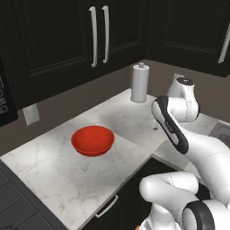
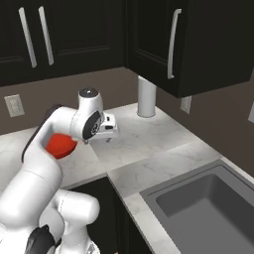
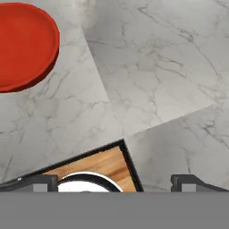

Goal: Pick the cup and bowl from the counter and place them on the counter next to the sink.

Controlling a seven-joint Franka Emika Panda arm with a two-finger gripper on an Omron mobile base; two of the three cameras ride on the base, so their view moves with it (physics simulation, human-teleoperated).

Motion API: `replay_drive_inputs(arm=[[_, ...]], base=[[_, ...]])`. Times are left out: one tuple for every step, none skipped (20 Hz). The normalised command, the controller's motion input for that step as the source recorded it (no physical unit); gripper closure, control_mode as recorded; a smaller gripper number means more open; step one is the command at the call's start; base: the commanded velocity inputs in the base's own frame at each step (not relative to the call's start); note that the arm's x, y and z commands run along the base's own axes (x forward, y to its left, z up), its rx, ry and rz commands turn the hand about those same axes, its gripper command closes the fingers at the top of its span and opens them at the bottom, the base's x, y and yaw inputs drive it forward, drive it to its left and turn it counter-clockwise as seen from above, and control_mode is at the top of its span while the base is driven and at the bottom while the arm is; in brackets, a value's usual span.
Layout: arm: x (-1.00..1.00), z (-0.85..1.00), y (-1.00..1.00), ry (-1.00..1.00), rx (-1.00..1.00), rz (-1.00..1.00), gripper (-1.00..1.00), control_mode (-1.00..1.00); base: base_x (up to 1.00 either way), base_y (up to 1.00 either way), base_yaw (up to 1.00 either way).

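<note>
- On the white marble tabletop (image 1: 58, 170), the red bowl (image 1: 93, 140) sits upright and alone, roughly midway between the back wall and the front edge, on the stretch that runs toward the left.
- From the right base view the bowl (image 2: 60, 145) is partly hidden behind the white arm, with only its right portion showing.
- Toward the inner corner of the tabletop, close to the back wall, a white paper towel roll (image 1: 139, 83) stands upright, well apart from the bowl.
- At the right end of the tabletop, the dark grey sink (image 2: 208, 208) is sunk into the marble, with a bare strip of marble between it and the corner.
- Above the tabletop near its inner front corner, the end effector (image 2: 97, 141) hangs clear of the surface, to the right of the bowl and not touching it.
- Its two dark fingertips (image 3: 33, 182) stand at the far sides of the hand view's lower edge, spread wide, with nothing between them.
- Looking down from the hand, the bowl (image 3: 24, 44) lies at the upper left, and bare marble fills the middle and right.
- Black cabinets with long silver handles (image 1: 94, 36) hang above the back wall.
- A pale wall outlet (image 2: 14, 105) is set into the brown wall left of the arm.
</note>
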Motion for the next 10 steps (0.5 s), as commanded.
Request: replay_drive_inputs(arm=[[0.22, 0.0, 0.51, 0.0, 0.0, -0.08, -1.0, -1.0], [0.28, 0.0, 0.54, 0.0, -0.02, -0.11, -1.0, -1.0], [0.34, 0.0, 0.58, 0.0, -0.02, -0.14, -1.0, -1.0], [0.35, 0.0, 0.62, 0.0, -0.01, -0.15, -1.0, -1.0], [0.34, 0.0, 0.6, 0.0, 0.0, -0.15, -1.0, -1.0], [0.33, 0.0, 0.64, 0.0, -0.01, -0.15, -1.0, -1.0], [0.35, 0.0, 0.72, 0.0, -0.02, -0.16, -1.0, -1.0], [0.34, 0.0, 0.66, 0.0, -0.01, -0.15, -1.0, -1.0], [0.38, 0.0, 0.58, 0.0, 0.0, -0.14, -1.0, -1.0], [0.39, 0.0, 0.54, 0.0, 0.0, -0.16, -1.0, -1.0]], base=[[0.0, 0.0, 0.0], [0.0, 0.0, 0.0], [0.0, 0.0, 0.0], [0.0, 0.0, 0.0], [0.0, 0.0, 0.0], [0.0, 0.0, 0.0], [0.0, 0.0, 0.0], [0.0, 0.0, 0.0], [0.0, 0.0, 0.0], [0.0, 0.0, 0.0]])
